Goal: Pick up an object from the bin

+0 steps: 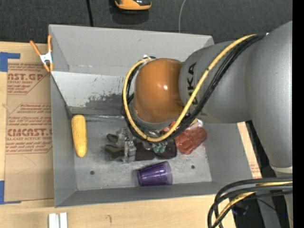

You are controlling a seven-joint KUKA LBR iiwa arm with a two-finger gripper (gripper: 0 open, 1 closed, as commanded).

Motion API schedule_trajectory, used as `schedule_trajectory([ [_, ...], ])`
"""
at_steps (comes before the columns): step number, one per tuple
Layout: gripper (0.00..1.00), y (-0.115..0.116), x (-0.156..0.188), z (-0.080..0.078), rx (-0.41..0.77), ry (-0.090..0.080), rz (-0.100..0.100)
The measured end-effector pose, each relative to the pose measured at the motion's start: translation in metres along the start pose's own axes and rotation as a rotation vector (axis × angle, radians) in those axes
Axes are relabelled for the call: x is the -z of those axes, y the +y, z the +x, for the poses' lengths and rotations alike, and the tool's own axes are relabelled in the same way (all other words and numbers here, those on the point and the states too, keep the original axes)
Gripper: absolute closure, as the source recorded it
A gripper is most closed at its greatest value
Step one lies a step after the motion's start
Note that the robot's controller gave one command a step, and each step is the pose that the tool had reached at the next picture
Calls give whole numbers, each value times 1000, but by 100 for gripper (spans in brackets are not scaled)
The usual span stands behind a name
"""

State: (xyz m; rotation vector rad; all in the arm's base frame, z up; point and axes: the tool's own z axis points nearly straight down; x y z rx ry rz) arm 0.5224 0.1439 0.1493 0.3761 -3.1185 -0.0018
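My gripper (127, 145) is low in the middle of the bin, just under the arm's orange cover. Its metal tip sits against a dark brown, lumpy thing (114, 148) on the bin floor, which spreads out to its left. Right of the gripper lies a dark flat thing with a green spot (160, 149), partly hidden by the arm. A purple cup (154, 173) lies on its side just in front of the gripper.
A yellow corn cob (79, 135) lies lengthwise by the left wall, apart from the others. A red see-through ribbed thing (191, 139) lies at the right, half under the arm. The arm and its cables cover the bin's back right.
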Motion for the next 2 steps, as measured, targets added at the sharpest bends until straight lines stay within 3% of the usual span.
schedule_trajectory([
  [1, 100, 0, 0, 0, 0, 0, 0],
  [2, 100, -35, 95, 0, 0, -3, 1],
])
